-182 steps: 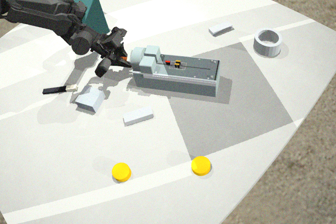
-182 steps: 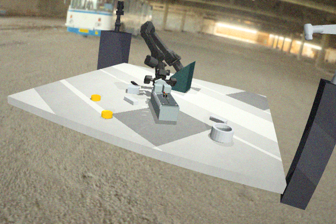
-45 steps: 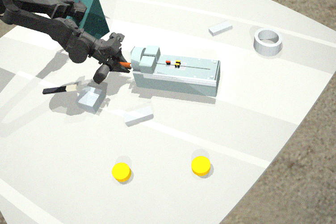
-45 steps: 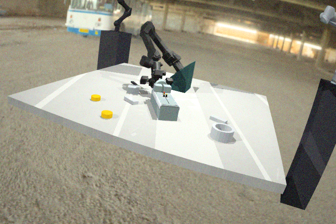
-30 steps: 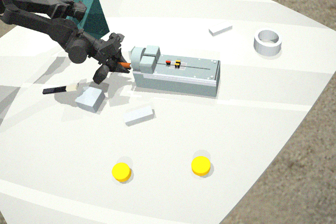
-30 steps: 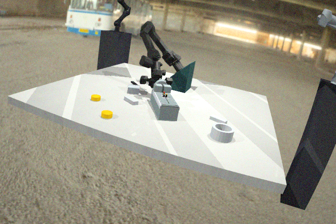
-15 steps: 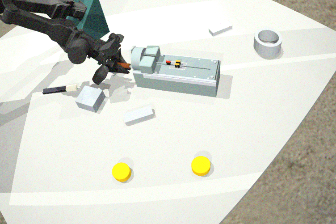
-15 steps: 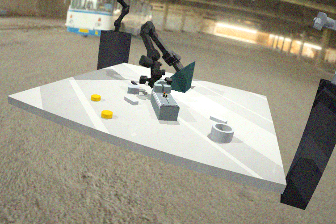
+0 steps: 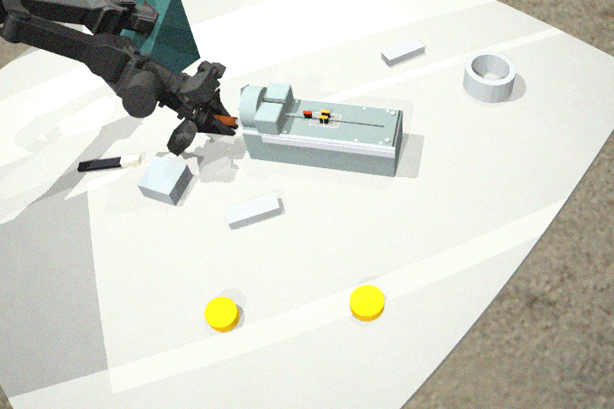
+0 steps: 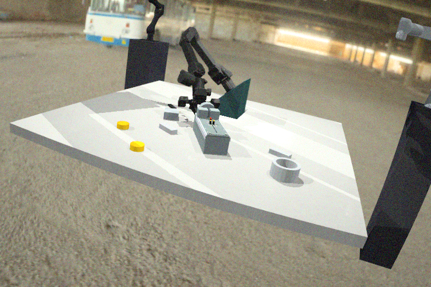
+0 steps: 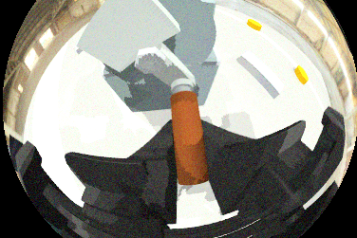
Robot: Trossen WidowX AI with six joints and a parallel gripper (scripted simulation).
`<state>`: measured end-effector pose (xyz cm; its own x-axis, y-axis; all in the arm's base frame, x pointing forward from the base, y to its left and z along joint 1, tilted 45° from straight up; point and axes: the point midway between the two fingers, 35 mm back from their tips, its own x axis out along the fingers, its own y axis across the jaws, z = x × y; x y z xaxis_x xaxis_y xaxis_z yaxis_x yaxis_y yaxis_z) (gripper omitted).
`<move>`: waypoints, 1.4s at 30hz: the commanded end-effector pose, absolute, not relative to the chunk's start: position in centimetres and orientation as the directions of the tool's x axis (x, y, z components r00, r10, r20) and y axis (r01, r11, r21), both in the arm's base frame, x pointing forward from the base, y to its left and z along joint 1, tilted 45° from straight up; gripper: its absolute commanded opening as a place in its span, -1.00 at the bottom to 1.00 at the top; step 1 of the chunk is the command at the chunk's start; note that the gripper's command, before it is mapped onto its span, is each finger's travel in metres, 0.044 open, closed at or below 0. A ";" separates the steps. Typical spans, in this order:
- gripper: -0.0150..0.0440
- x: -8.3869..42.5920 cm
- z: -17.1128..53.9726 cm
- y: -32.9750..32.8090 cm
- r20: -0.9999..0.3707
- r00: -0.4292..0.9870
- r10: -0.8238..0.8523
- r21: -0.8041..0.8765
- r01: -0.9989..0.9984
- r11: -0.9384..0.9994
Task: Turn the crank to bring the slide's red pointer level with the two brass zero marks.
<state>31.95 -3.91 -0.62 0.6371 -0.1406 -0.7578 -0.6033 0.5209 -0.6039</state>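
One gripper point(image 9: 234, 130) point(image 11: 191, 146), nearly closed around the orange handle point(image 9: 224, 120) point(image 11: 189, 137) at the machine's point(image 9: 342, 159) point(image 10: 215, 142) point(image 11: 163, 91) nine o'clock end in the top view, should crank slowly, easing the red pointer point(image 9: 307, 113) toward three o'clock until level with the brass marks point(image 9: 324, 116).

Yellow discs point(image 9: 367, 302) point(image 10: 137, 146) point(image 11: 301, 75) (two); grey ring point(image 9: 472, 83) point(image 10: 278, 173)

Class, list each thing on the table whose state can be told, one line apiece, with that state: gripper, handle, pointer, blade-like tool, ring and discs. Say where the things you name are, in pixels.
Gripper point(image 9: 236, 127) point(image 11: 190, 146): shut on the handle.
Handle point(image 9: 225, 120) point(image 11: 188, 127): held, not let go.
Pointer point(image 9: 307, 113): short of the zero marks point(image 9: 324, 116), on the crank side.
Tool point(image 9: 101, 164): lying flat, loose.
Ring point(image 9: 488, 90) point(image 10: 283, 172): open side up.
Discs point(image 9: 221, 313) point(image 9: 367, 301) point(image 10: 122, 125) point(image 10: 137, 146): lying flat, apart.
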 end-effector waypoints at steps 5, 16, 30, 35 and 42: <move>-0.49 32.4 0.4 -3.9 -0.742 0.654 -0.146 -0.621 -0.589 0.517; -0.49 32.5 1.1 -3.7 -0.742 0.655 -0.146 -0.621 -0.588 0.517; -0.49 32.4 2.4 -2.6 -0.741 0.655 -0.145 -0.621 -0.588 0.518; -0.49 32.2 2.8 -1.9 -0.742 0.655 -0.145 -0.621 -0.588 0.518; -0.49 31.7 3.1 -0.9 -0.742 0.655 -0.144 -0.620 -0.588 0.519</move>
